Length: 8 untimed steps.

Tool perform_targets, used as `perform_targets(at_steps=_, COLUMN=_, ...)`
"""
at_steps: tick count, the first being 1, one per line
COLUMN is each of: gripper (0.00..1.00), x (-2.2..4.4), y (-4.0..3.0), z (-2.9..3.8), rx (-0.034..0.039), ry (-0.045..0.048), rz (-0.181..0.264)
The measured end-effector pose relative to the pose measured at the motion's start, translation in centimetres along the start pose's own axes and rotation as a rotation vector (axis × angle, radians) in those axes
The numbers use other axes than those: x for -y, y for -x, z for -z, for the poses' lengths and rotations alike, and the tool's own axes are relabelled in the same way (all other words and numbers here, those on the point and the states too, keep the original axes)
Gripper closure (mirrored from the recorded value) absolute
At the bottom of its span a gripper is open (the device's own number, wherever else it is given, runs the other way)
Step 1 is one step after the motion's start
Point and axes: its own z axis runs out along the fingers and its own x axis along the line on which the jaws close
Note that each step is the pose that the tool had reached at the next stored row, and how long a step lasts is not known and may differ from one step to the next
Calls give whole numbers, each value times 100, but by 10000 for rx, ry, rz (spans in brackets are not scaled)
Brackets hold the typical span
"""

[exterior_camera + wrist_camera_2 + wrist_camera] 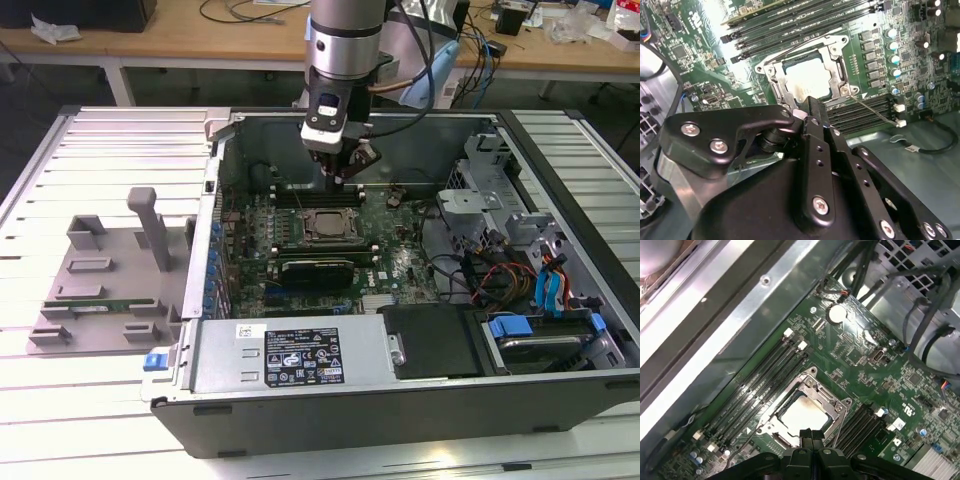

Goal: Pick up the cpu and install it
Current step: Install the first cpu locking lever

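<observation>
The cpu [329, 226] lies flat in the black metal-framed socket [352, 213] on the green motherboard, its silver-grey top facing up. In both wrist views it shows as a bright square [807, 80] [801, 413] inside the open frame. My gripper [345, 177] hangs just above the socket's far edge, a little clear of the board. Its two black fingers [805, 435] are pressed together, and nothing shows between them [810, 104].
Dark memory slots [760, 385] run beside the socket, next to the case wall [725, 325]. A drive cage with cables [520, 260] fills the exterior view's right. A grey fixture [150, 225] carrying a green memory stick [90, 295] sits outside the case on the left.
</observation>
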Motion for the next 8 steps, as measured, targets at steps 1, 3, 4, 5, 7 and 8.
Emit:
perform_targets(at_steps=1, gripper=89, x=0, y=0, z=0, rx=5, ry=11, rz=201)
perform_targets(at_steps=3, gripper=89, x=0, y=0, z=0, rx=13, ry=32, rz=586)
perform_targets(at_steps=4, gripper=89, x=0, y=0, z=0, rx=15, ry=37, rz=674)
perform_targets(at_steps=5, gripper=89, x=0, y=0, z=0, rx=20, ry=46, rz=848)
perform_targets(at_steps=7, gripper=89, x=0, y=0, z=0, rx=26, ry=61, rz=1125)
perform_targets(at_steps=8, gripper=89, x=0, y=0, z=0, rx=29, ry=68, rz=1256)
